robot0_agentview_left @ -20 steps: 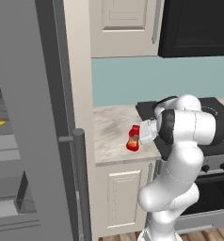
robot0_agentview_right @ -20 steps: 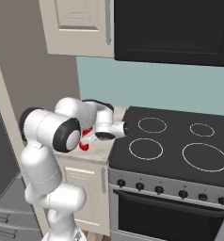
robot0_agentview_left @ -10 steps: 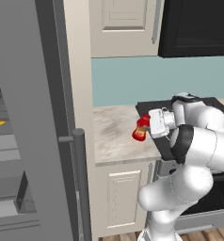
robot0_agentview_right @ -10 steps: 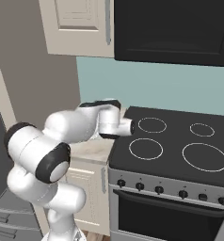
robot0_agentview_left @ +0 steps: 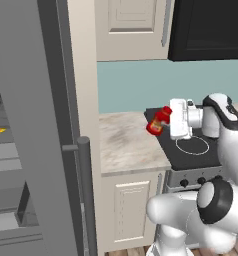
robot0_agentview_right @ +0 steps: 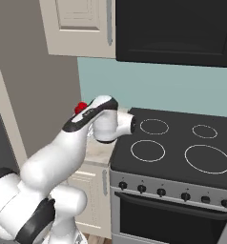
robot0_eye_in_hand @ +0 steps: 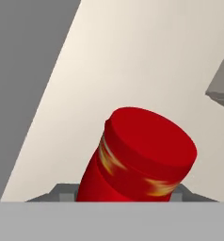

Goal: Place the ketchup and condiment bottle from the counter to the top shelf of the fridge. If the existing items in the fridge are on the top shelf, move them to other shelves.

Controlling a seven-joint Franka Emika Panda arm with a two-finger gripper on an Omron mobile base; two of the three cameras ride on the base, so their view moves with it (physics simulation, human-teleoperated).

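The kitchen has cream cabinets, a pale blue backsplash and a beige marbled counter (robot0_agentview_left: 126, 142) set between the grey fridge (robot0_agentview_left: 26, 125) on your left and the black stovetop (robot0_agentview_right: 182, 147) on your right. In the left base view, note the fridge door standing open, with its bar handle (robot0_agentview_left: 86, 195) toward the camera and grey shelves visible inside. The arm extends over the counter's right end, with the gripper (robot0_agentview_left: 167, 122) pointing left toward the fridge. The gripper is closed on the ketchup (robot0_agentview_left: 158, 121), which hangs in the air above the counter, touching no surface and tilted with its cap up and to the right. In the hand view, you see the ketchup (robot0_eye_in_hand: 137, 162) seated between the fingers, its flat red end toward the camera and its yellow-orange label band visible. In the right base view, the arm hides most of the ketchup (robot0_agentview_right: 80, 107).
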